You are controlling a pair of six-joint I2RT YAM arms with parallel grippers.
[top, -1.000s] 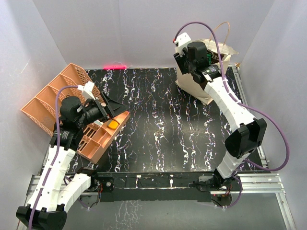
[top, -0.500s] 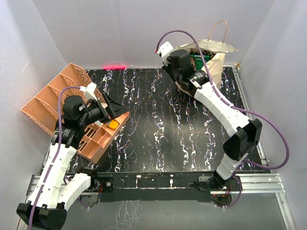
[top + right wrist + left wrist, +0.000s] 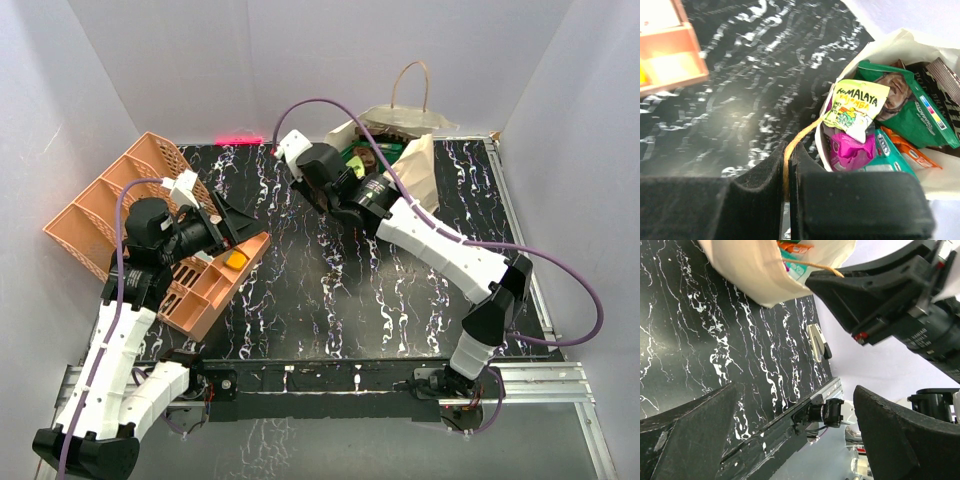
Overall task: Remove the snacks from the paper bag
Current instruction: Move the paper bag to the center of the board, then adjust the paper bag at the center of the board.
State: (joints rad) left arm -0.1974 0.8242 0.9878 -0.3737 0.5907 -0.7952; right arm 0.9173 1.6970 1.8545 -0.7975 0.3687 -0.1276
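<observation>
Tan loop handle [image 3: 807, 131] sits pinched between the closed fingers of the right claw [image 3: 788, 159]. We judge this grip tilts the paper bag [image 3: 880, 42] and keeps its mouth facing the claw. The snacks [image 3: 857, 107] lie just beyond the fingertips, all inside the bag; none is out yet. Left claw [image 3: 795, 415] hangs wide open and empty over the orange tray [image 3: 215, 290], well apart from the bag.

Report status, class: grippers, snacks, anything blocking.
Left gripper open, over orange tray. Right gripper shut on handle of paper bag. Snacks in bag, none on table. No obstruction seen.
</observation>
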